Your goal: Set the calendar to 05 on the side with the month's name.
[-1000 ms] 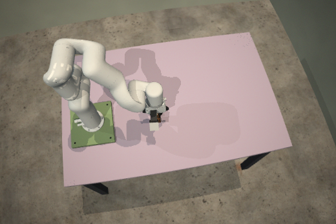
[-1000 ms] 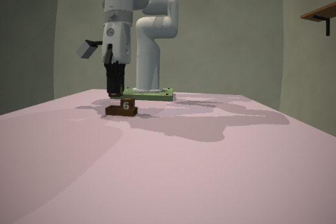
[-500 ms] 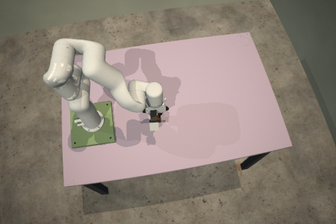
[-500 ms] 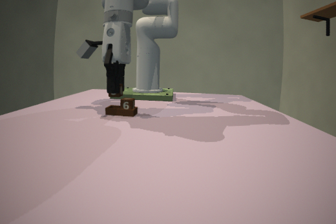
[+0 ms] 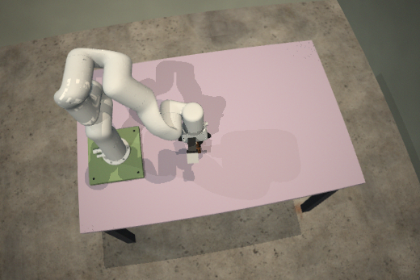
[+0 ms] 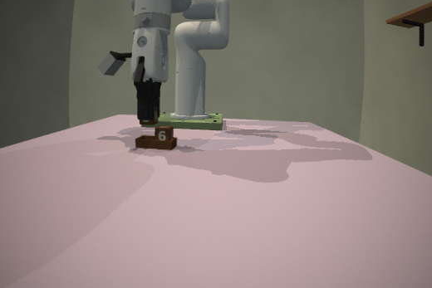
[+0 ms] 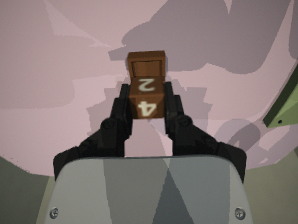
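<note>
The brown tray [image 6: 155, 143] lies flat on the pink table just in front of the arm's green base. One brown cube [image 6: 163, 134] stands in its right half and shows a white 6 toward the exterior camera. My gripper [image 6: 149, 119] hangs straight down over the tray's left half, shut on the other cube [image 7: 147, 98]. In the wrist view this cube sits between the black fingers and shows a 4 and a 2. In the exterior view the fingers mostly hide it. In the top view the gripper [image 5: 194, 147] covers the tray.
The arm's green base plate [image 6: 189, 121] lies right behind the tray. The wrist camera box [image 6: 111, 64] sticks out to the left of the gripper. A wooden shelf [image 6: 411, 18] hangs on the wall at the far right.
</note>
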Motion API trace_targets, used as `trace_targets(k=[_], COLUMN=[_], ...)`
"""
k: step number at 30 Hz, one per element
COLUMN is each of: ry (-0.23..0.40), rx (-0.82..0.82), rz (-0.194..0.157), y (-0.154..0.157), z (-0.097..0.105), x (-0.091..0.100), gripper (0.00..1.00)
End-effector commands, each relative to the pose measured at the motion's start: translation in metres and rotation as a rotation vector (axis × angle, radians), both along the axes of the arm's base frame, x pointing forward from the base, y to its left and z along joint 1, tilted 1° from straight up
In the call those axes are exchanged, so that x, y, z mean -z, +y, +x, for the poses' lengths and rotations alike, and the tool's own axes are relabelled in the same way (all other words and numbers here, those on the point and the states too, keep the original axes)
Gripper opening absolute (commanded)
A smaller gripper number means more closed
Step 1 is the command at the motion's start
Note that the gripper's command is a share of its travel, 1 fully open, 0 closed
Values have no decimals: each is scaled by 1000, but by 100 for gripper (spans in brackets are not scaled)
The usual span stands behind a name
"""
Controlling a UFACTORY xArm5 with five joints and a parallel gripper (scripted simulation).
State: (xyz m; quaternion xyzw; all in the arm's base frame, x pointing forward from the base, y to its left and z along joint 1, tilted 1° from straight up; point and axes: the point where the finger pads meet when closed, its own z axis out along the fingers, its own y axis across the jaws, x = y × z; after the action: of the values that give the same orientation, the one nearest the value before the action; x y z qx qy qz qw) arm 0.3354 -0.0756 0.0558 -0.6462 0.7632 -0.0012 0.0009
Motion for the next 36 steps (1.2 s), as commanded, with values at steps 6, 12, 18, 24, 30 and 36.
trace_targets(k=[6, 12, 18, 24, 30, 36], ry=[-3, -3, -3, -3, -3, -3], rx=[0, 0, 0, 0, 0, 0], rz=[-1, -1, -1, -1, -1, -1], y=[0, 0, 0, 0, 0, 0], z=[1, 1, 1, 1, 1, 1], x=[-1, -1, -1, -1, 0, 3], gripper=[27, 27, 27, 27, 27, 27])
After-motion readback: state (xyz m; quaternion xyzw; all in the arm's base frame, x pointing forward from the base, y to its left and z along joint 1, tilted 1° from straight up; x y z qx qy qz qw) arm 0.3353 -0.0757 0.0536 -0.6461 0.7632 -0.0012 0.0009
